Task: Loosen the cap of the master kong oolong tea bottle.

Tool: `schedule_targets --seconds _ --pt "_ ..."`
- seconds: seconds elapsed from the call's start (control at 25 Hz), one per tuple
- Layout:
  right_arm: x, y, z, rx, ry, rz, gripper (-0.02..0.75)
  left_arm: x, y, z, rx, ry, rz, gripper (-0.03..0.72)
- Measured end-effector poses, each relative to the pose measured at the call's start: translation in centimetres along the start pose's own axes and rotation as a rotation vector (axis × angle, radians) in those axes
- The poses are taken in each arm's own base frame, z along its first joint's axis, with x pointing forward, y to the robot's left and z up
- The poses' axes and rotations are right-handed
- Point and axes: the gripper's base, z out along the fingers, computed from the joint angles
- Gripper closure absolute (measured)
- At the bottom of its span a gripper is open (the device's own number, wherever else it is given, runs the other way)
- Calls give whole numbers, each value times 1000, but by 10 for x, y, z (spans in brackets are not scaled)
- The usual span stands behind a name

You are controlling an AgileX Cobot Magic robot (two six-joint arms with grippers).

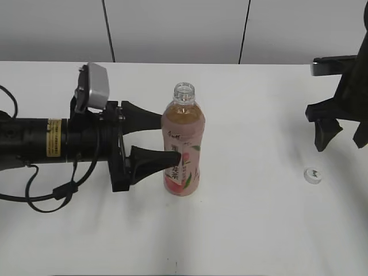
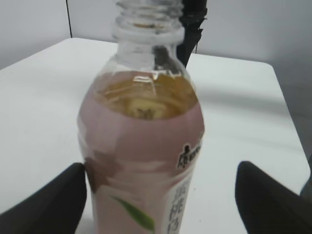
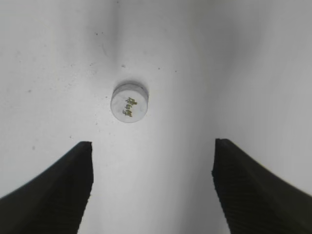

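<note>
We see the slim clear peach-label tea bottle (image 1: 183, 144) uncapped, upright between our left gripper's (image 1: 169, 138) spread fingers; contact unclear. The small white ribbed screw cap (image 1: 312, 175) lies well right of the bottle, under our right gripper (image 3: 152, 187), wide open, holding nothing.

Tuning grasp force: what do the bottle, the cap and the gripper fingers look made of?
Bottle: clear thin plastic, likely PET; tea shows through, glossy pink printed film label.
Cap: opaque white plastic, matte, printed top, lying on the table.
Left gripper fingers: black matte moulded plastic, probably; right gripper pads show fine ribbed texture.
</note>
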Motion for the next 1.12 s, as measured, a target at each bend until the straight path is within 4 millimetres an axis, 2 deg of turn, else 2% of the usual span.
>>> schedule_targets --seconds 0.48,0.68,0.84,1.0,1.12 --pt "0 -1 -4 7 -18 -9 159 -41 27 -63 -208 -51 16 162" --pt "0 -1 -4 7 -20 -16 159 -53 50 -101 -477 -105 -197 254" --pt "0 0 -4 -1 -20 -14 159 -63 62 -135 -701 -183 -414 276" --pt "0 1 -4 -14 -19 -7 159 -71 59 -147 -786 -207 -515 280" --pt "0 2 -4 -23 -19 -1 159 -76 53 -146 -751 -125 -392 281"
